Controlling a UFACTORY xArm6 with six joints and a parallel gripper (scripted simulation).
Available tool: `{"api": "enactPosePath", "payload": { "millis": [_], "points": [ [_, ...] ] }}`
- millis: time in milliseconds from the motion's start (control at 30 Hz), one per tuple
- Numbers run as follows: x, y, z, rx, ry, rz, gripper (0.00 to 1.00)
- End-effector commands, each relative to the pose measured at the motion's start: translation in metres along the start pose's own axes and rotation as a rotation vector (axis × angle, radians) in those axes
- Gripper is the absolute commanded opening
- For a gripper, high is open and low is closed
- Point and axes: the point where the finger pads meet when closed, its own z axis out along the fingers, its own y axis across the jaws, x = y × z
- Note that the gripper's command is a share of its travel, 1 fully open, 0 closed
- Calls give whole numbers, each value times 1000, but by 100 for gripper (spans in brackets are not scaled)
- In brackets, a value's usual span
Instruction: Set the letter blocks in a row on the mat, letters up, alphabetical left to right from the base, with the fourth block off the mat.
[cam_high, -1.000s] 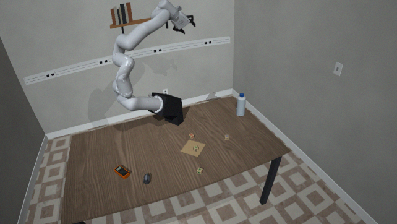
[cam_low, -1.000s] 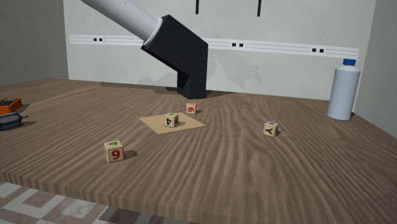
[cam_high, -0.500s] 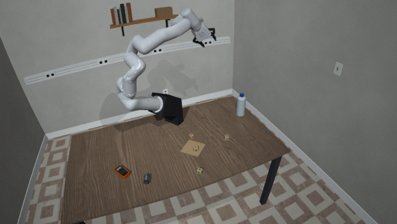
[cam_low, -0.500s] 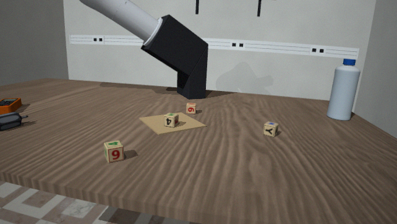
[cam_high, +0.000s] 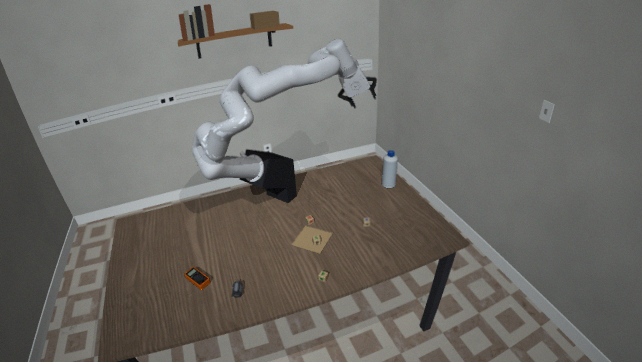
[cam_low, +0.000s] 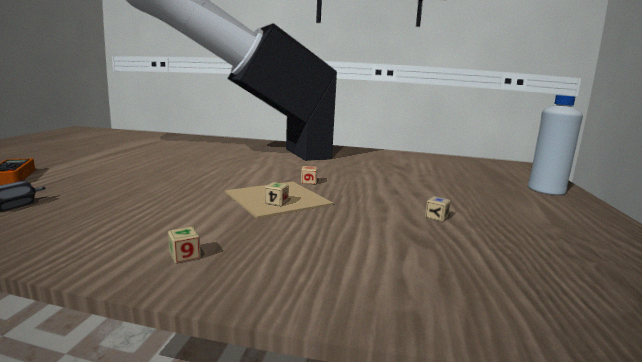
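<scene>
A tan mat point(cam_high: 312, 239) point(cam_low: 278, 207) lies on the wooden table. One block point(cam_high: 317, 239) point(cam_low: 276, 193) sits on the mat, a black 4 on its near side. A second block point(cam_high: 310, 219) point(cam_low: 309, 174) stands just behind the mat, a red digit on its side. A third block point(cam_high: 367, 221) point(cam_low: 437, 208) lies to the right, a black Y on its side and blue on top. A fourth block point(cam_high: 323, 275) point(cam_low: 184, 244) lies near the front edge, a red 9 on its side and green on top. My gripper point(cam_high: 358, 95) is open and empty, high in the air near the back wall.
A white bottle with a blue cap point(cam_high: 389, 170) point(cam_low: 555, 145) stands at the back right. An orange meter point(cam_high: 197, 278) point(cam_low: 15, 169) and a grey device point(cam_high: 237, 288) point(cam_low: 15, 195) lie at the front left. The black robot base point(cam_high: 274, 175) point(cam_low: 295, 92) stands behind the mat.
</scene>
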Motion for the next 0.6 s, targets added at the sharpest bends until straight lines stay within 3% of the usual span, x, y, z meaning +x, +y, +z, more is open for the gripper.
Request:
{"api": "enactPosePath", "payload": {
  "millis": [0, 33, 100, 133, 233, 567],
  "points": [
    [-36, 9, 45, 41, -39, -17, 100],
    [-43, 10, 54, 50, -46, -21, 100],
    [-43, 10, 54, 50, -46, -21, 100],
    [-65, 8, 82, 80, -66, -34, 100],
    [-80, 6, 104, 103, -79, -44, 100],
    [-150, -19, 204, 222, -131, -103, 100]
  ]
}}
